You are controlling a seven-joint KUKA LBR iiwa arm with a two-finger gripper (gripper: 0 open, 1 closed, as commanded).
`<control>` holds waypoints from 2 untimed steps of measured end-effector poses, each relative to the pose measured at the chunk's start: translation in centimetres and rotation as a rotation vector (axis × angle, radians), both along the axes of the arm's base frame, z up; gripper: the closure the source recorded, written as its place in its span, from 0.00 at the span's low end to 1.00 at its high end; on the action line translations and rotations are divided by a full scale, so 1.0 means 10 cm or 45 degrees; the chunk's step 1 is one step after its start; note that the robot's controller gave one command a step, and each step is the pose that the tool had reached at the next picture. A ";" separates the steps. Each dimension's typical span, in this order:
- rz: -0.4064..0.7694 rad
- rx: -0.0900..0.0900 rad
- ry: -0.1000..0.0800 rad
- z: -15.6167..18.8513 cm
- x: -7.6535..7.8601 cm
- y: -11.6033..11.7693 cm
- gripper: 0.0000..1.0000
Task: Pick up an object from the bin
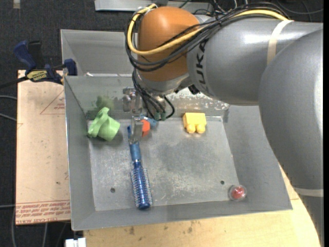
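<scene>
Big smooth grey arm (pixel 257 50) comes in from the right, matte metal casing, rounded glossy orange cover (pixel 163 40) at the wrist with yellow and black cables looped around it. Grey metal bin (pixel 175 163), sloped walls, flat floor scuffed and speckled. Tool (pixel 135 129) hangs below the orange cover, down at the far-left part of the floor; whether it is wide or narrow cannot be told. It sits right at the far end of the blue brush (pixel 139 179), but contact is unclear. Brush: long, thin translucent blue plastic handle, lying almost straight near-to-far, with the round bristled head at the near end by the near wall. Left of the tool, a lumpy pale green piece (pixel 104 127), soft-looking, irregular shape, against the left wall. Right of the tool, apart, a yellow block (pixel 194 122), boxy with small lobes on its near side. Small orange piece (pixel 146 126) just beside the tool's right; shape unclear. Tiny red ball (pixel 237 192), shiny, alone in the near right corner.
</scene>
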State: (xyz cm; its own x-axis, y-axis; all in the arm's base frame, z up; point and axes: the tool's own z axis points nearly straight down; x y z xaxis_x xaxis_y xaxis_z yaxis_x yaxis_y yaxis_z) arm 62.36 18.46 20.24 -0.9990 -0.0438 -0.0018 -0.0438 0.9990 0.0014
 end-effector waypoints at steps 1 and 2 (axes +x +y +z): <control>-0.031 -0.006 0.007 -0.79 -0.08 -1.20 0.00; -0.209 0.004 -0.001 -0.99 0.16 -0.43 0.00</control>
State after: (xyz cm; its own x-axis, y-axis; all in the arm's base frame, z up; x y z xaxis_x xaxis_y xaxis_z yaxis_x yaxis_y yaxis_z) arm 63.91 14.13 10.29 -0.9927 0.1204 -0.0025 0.1203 0.9927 0.0045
